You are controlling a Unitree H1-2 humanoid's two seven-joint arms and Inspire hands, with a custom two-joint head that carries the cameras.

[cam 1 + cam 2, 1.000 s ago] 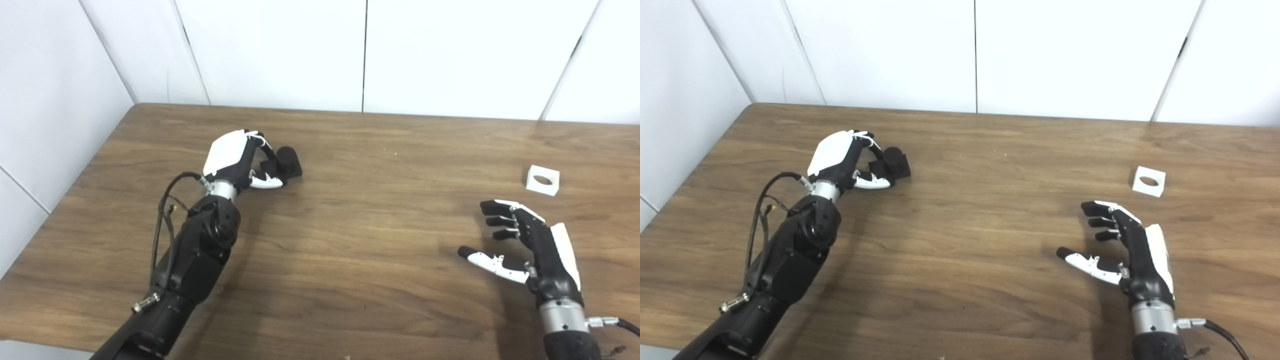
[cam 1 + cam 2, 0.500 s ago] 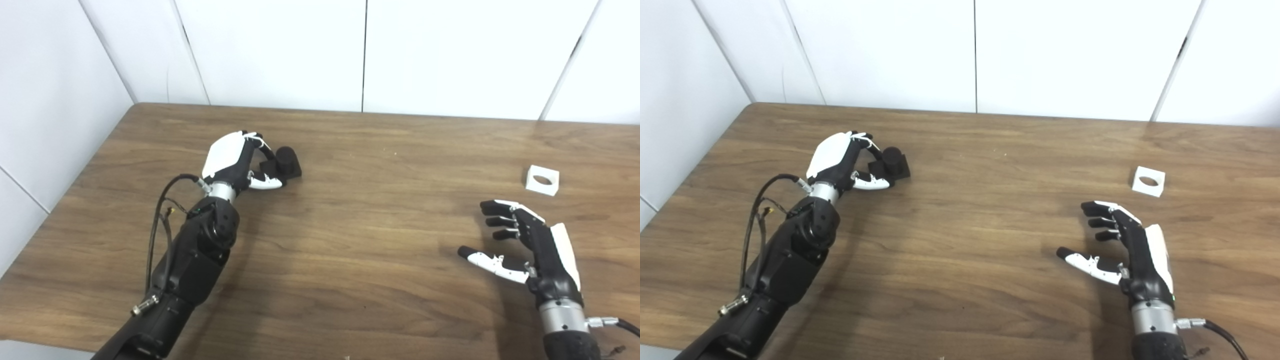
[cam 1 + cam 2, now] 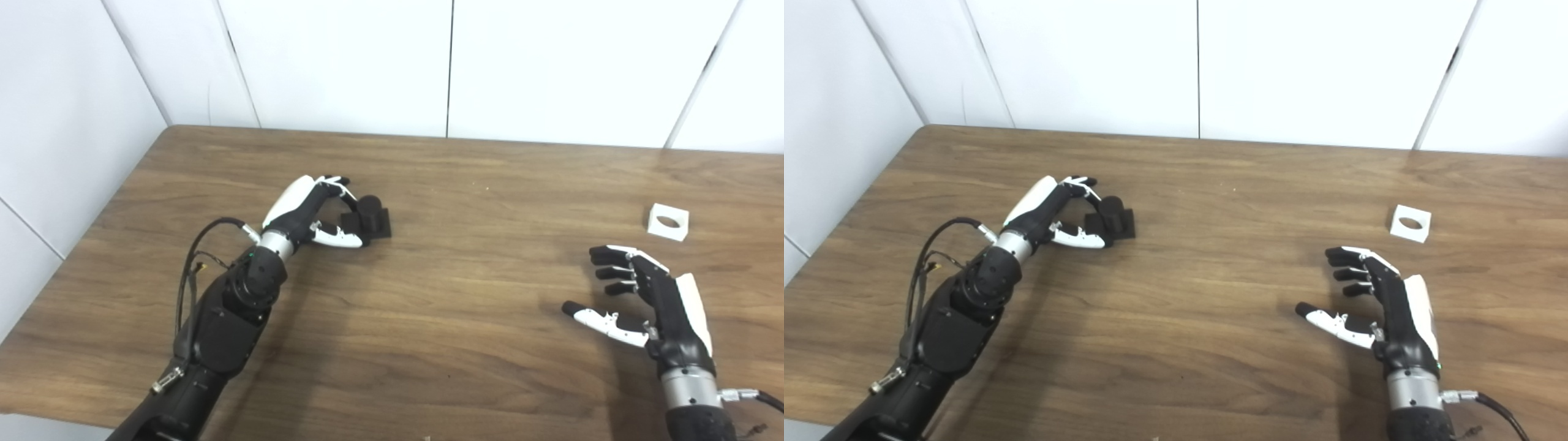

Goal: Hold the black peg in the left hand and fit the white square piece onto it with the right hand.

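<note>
We note a brown wooden tabletop (image 3: 429,294) set against white wall panels. On its left part stands the black peg (image 3: 369,215), a short round post rising upright from a square black base that rests on the wood.

The left hand (image 3: 309,208) lies beside the peg on its left side. Its fingers (image 3: 335,181) curve over the far edge of the base and its thumb (image 3: 340,240) runs along the front, so the hand cups the piece. We cannot tell whether it actually grips the peg or merely touches it; the base appears to sit flat on the tabletop.

The white square piece (image 3: 668,221), with a round hole through its top face, lies flat on the right part of the tabletop, well apart from the peg. Nothing sits in its hole.

The right hand (image 3: 643,300) is near that piece but clear of it, on the side closer to us. It is released: fingers spread and slightly curled, thumb held out to the left, holding nothing.
</note>
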